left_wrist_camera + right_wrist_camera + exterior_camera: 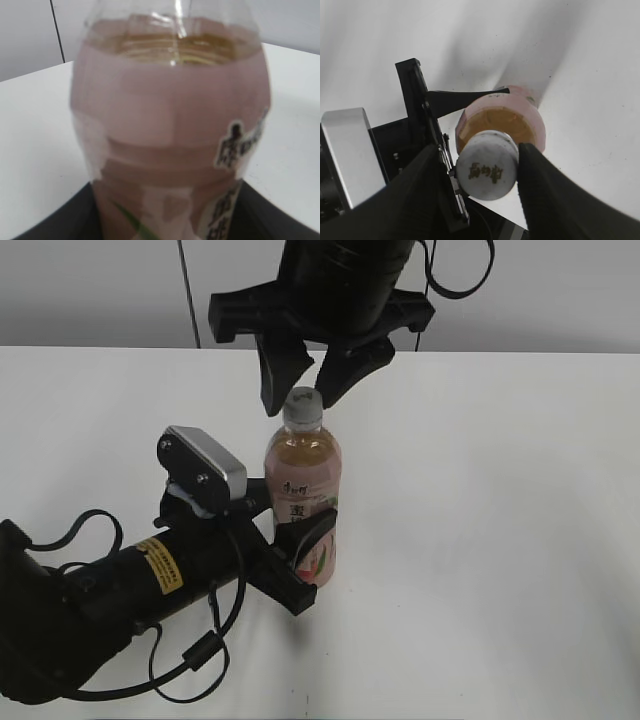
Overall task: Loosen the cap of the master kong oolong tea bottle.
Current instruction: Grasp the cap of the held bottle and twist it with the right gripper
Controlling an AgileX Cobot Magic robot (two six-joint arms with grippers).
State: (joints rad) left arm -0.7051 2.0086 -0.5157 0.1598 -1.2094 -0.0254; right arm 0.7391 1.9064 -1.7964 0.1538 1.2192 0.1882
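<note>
Cap (pixel 302 406): white, ribbed side, sits on the master kong oolong tea bottle (pixel 303 498), upright mid-table (pixel 500 540).

Exterior: left gripper (pixel 300 540) clamps the bottle's lower label from the left. Right gripper (pixel 305 380) hangs over the neck, jaws spread either side of the cap; contact unclear.

Left wrist: bottle (pixel 170 125) fills the view, tea nearly to the shoulder. Judgement: fairly heavy, thin wall flexes, label slick, so hold low and firm.

Right wrist: cap (pixel 487 171) between the right gripper's fingers (pixel 545 185), right one touching or nearly so, gap at left; not closed yet. Grab the ribs, not the top.
</note>
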